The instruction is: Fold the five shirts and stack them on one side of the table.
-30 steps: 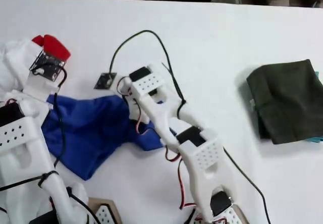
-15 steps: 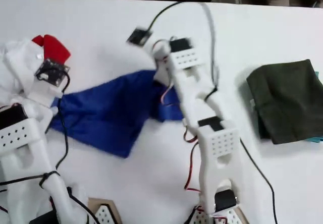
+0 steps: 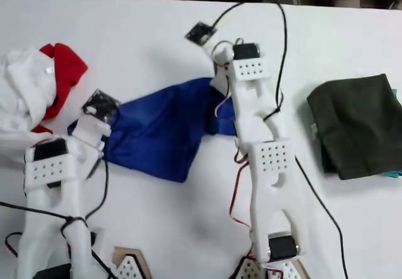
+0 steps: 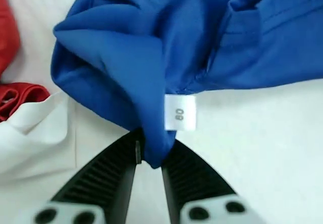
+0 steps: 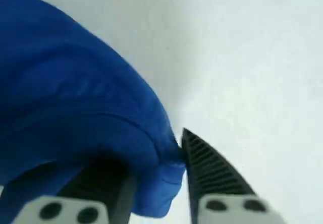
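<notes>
A blue shirt [image 3: 160,131] hangs stretched between the two arms over the middle of the table. My left gripper [image 4: 150,156] is shut on one bunched corner of the blue shirt [image 4: 166,47], just below its white size tag. In the high view that arm's wrist [image 3: 94,112] sits at the shirt's left end. My right gripper [image 5: 161,168] is shut on a fold of the blue shirt [image 5: 75,113], and its wrist [image 3: 242,71] is at the shirt's right end. A folded dark green shirt [image 3: 358,125] lies at the table's right side.
A heap of white [image 3: 25,97] and red [image 3: 63,75] shirts lies at the left edge, with red cloth [image 4: 10,100] and white cloth [image 4: 35,138] beside my left gripper. Something teal [image 3: 391,173] pokes out under the green shirt. Cables loop above the right arm.
Both arms have carried the blue shirt rightward and toward the table's far side. The left arm has left the red and white heap. The shirt is now pulled out longer between them.
</notes>
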You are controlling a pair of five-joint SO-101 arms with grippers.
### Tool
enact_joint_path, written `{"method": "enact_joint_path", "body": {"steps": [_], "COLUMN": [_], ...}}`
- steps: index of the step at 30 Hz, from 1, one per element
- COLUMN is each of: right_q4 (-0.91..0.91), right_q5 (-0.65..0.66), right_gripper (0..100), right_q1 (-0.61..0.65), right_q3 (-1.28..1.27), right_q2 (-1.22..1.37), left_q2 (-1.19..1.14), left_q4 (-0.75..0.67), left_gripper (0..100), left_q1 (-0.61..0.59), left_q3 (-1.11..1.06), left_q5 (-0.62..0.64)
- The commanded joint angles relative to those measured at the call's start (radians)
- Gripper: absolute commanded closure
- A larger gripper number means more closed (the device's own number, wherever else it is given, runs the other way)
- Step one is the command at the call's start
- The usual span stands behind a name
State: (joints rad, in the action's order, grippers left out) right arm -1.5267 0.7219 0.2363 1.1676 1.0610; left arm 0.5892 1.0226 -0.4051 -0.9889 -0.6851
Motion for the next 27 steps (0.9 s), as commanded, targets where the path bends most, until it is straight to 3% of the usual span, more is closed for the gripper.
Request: {"method": "enact_joint_path", "body": {"steps": [1, 5, 8, 14, 20, 27], "right_q4": [-0.166, -0.189, -0.189, -0.189, -0.165, -0.13], "right_q5": [-0.071, -0.245, -0.301, -0.44, -0.448, -0.448], "right_gripper": [78.2, 77.2, 77.2, 77.2, 77.2, 80.3], "right_q1": [0.004, 0.03, 0.073, 0.228, 0.366, 0.38], "right_q3": [0.169, 0.153, 0.058, -0.292, -0.689, -0.818], "right_q2": [-0.035, -0.082, -0.139, -0.343, -0.509, -0.562], "left_q2": [0.012, 0.012, 0.012, 0.012, 0.011, 0.011], "left_q4": [-0.078, -0.14, -0.186, -0.272, -0.273, -0.273], "left_gripper": [97, 97, 97, 97, 97, 97], "left_q1": [0.012, 0.009, 0.008, 0.008, 0.008, -0.02], "left_q3": [-0.033, -0.064, -0.087, -0.114, -0.042, -0.038], "left_q5": [0.011, 0.012, 0.048, 0.155, 0.195, 0.193]}}
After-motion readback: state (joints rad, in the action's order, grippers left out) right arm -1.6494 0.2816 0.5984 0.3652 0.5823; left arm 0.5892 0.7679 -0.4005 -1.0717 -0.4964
